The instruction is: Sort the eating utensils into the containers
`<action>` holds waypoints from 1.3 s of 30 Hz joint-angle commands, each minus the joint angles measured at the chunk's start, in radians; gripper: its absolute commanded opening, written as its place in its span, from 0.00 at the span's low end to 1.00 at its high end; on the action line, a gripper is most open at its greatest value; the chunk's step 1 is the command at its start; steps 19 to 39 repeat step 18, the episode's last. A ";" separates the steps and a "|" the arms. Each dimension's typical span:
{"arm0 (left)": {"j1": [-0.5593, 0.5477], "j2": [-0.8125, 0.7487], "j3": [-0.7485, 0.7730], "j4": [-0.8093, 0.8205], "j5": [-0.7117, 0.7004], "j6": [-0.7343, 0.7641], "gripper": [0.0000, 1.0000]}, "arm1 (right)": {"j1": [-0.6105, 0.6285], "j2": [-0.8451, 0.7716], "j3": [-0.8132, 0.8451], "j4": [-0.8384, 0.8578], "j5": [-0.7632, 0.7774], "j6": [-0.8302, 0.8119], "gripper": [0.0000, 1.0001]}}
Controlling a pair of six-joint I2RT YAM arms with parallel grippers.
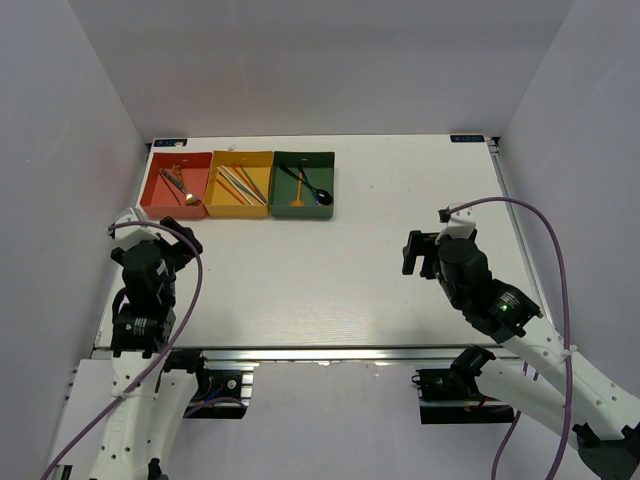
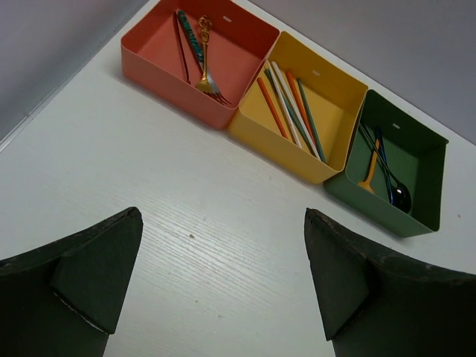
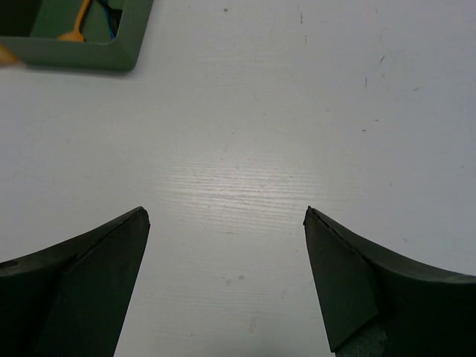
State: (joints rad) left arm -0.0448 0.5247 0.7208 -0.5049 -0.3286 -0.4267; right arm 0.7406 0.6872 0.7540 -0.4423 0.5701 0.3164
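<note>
The black left pincer (image 2: 222, 253) and black right pincer (image 3: 223, 253) gape wide, holding nothing. I see nothing loose on the white table (image 2: 186, 186) (sorting looks done), so next they just rest. Far back, slim utensils (image 2: 207, 74) lie in the red-orange tray (image 2: 175, 88), yellow tray (image 2: 277, 147) and dark green tray (image 2: 372, 214). The left wrist view shows them best.

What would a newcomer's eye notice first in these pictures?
Three bright trays stand in a row at the far left of the table: red tray, yellow tray, green tray, each holding utensils. Nearer, the left gripper and right gripper hang above the table, jaws open and empty.
</note>
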 commanded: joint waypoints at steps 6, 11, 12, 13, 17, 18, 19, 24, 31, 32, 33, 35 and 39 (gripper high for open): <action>-0.010 0.005 0.017 -0.001 -0.040 -0.007 0.98 | -0.003 -0.018 -0.013 -0.001 -0.007 0.047 0.89; -0.024 0.008 0.015 0.002 -0.033 -0.007 0.98 | -0.001 -0.025 -0.021 0.013 -0.015 0.061 0.89; -0.024 0.009 0.014 0.003 -0.032 -0.007 0.98 | -0.001 -0.023 -0.022 0.014 -0.016 0.065 0.89; -0.024 0.011 0.014 0.002 -0.033 -0.007 0.98 | -0.001 -0.020 -0.021 0.016 -0.022 0.066 0.89; -0.024 0.015 0.012 0.005 -0.033 -0.007 0.98 | -0.001 -0.014 -0.024 0.025 -0.027 0.072 0.89; -0.024 0.015 0.014 0.006 -0.032 -0.007 0.98 | -0.001 -0.012 -0.022 0.027 -0.026 0.073 0.89; -0.024 0.015 0.014 0.006 -0.032 -0.007 0.98 | -0.001 -0.012 -0.022 0.027 -0.026 0.073 0.89; -0.024 0.015 0.014 0.006 -0.032 -0.007 0.98 | -0.001 -0.012 -0.022 0.027 -0.026 0.073 0.89; -0.024 0.015 0.014 0.006 -0.032 -0.007 0.98 | -0.001 -0.012 -0.022 0.027 -0.026 0.073 0.89; -0.024 0.015 0.014 0.006 -0.032 -0.007 0.98 | -0.001 -0.012 -0.022 0.027 -0.026 0.073 0.89; -0.024 0.015 0.014 0.006 -0.032 -0.007 0.98 | -0.001 -0.012 -0.022 0.027 -0.026 0.073 0.89; -0.024 0.015 0.014 0.006 -0.032 -0.007 0.98 | -0.001 -0.012 -0.022 0.027 -0.026 0.073 0.89; -0.024 0.015 0.014 0.006 -0.032 -0.007 0.98 | -0.001 -0.012 -0.022 0.027 -0.026 0.073 0.89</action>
